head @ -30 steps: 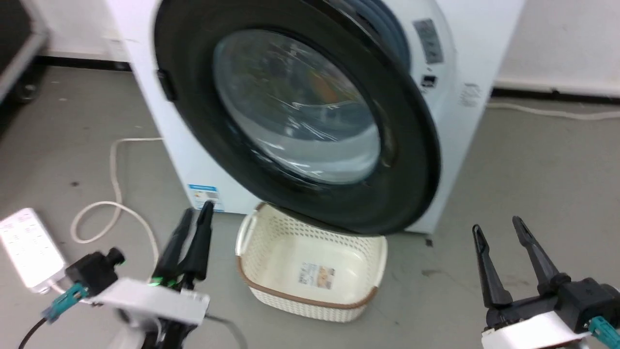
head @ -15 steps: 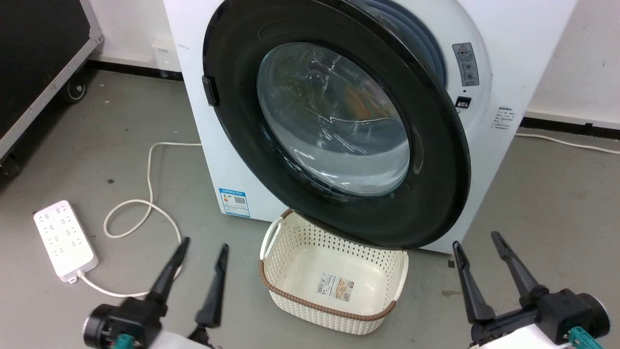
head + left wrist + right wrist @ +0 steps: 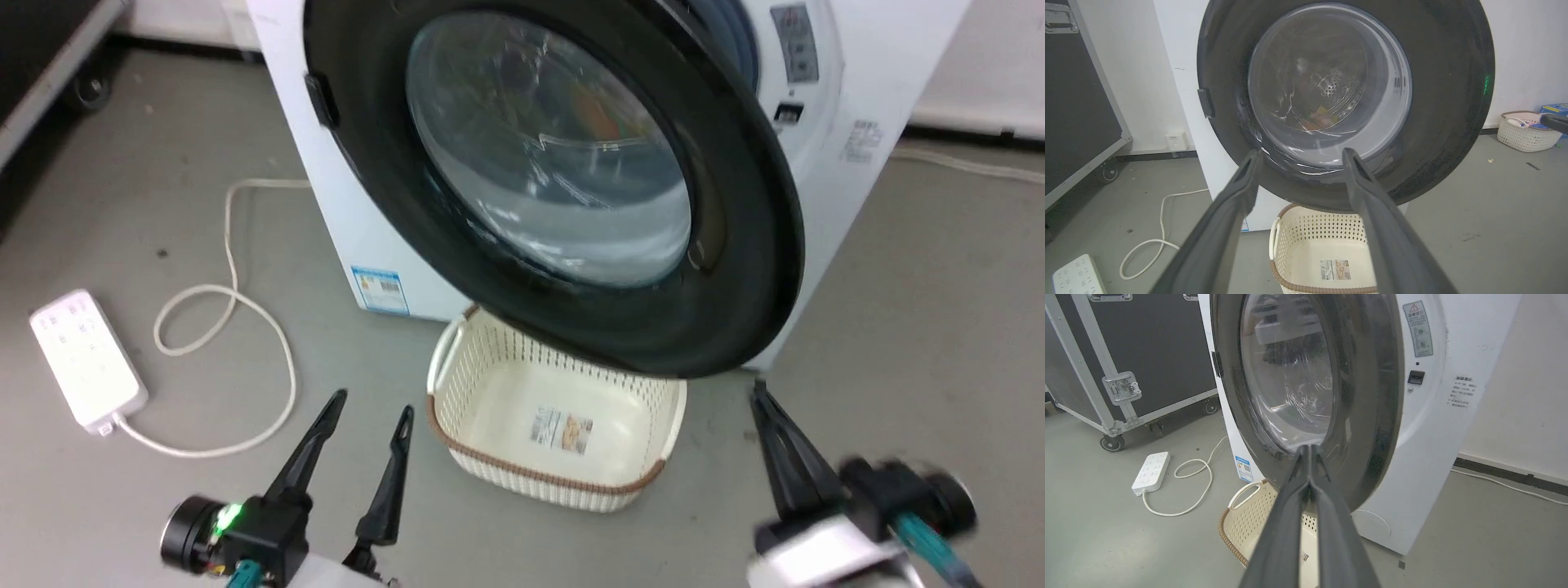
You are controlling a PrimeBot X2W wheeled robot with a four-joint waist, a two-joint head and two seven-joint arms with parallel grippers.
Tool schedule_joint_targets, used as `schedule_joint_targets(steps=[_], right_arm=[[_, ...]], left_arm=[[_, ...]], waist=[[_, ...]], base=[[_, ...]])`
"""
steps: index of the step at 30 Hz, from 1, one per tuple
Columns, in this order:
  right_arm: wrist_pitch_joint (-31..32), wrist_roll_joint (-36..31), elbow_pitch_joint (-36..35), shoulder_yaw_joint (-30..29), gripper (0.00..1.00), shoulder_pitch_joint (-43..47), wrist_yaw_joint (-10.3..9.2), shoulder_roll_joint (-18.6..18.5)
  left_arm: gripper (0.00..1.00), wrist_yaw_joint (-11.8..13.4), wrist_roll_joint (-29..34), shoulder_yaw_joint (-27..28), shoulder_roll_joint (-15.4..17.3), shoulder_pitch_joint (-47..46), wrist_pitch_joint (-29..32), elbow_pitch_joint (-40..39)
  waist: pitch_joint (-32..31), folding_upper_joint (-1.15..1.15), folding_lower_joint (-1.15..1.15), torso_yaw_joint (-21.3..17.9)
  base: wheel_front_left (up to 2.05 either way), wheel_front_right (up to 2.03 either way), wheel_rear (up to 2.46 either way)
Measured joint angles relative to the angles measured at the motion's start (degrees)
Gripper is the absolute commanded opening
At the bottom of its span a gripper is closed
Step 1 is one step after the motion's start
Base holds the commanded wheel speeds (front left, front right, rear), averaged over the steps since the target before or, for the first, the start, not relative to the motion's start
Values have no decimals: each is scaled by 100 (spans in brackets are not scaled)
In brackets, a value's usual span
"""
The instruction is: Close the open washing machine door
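I see the washing machine door (image 3: pixel 555 163) standing open, swung out at an angle from the front of the white washing machine (image 3: pixel 824 204). Its glossy black ring and bulging glass face me, with a small dark catch (image 3: pixel 320 98) on its left edge. The grey gasket (image 3: pixel 727 24) peeks out behind its upper right rim. The door's lower edge hangs over the far side of a cream perforated basket (image 3: pixel 531 482), which sits on the floor just in front of the machine. A blue label sticker (image 3: pixel 380 290) sits low on the machine's front, left of the basket.

My left gripper (image 3: pixel 372 403) is near me at the lower left, fingers spread apart with nothing between them. In the left wrist view (image 3: pixel 1301 152) they point at the lower part of the door glass without touching it. My right gripper (image 3: pixel 763 400) is at the lower right, blurred, just below the door's lower right rim. In the right wrist view (image 3: pixel 1308 448) its fingers are pressed together at the tips, holding nothing.

On the floor at the left lie a white power strip (image 3: pixel 86 359) and its looped cord (image 3: pixel 245 310). Far left stands a black flight case (image 3: pixel 1126 355) on castors.
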Motion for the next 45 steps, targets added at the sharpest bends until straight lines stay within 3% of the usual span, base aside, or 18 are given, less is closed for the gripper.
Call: schedule_joint_targets(steps=[6,15,25,34,45], right_arm=[[304,-40,422,516,0,-1241,8,-323],[715,218,1250,756,0,-3010,23,-961],[842,513,2224,402,0,-4489,12,-1339],[771,367,3190,-54,0,-5599,16,-1379],[398,-22,4089,-493,0,-5953,75,-1074]], left_arm=[[100,-51,81,-20,-56,-365,0,5],[100,-92,82,-42,-104,-878,0,14],[100,-92,80,-44,-210,-1222,0,-77],[100,-93,26,-69,-234,-1444,0,-108],[100,-93,-26,-35,-311,-1458,0,-56]], waist=[[526,0,1,-28],[1357,0,1,-1],[2024,0,1,87],[2342,0,1,200],[2308,0,0,244]], base=[[0,0,0],[0,0,0],[0,0,0],[0,0,0],[0,0,0]])
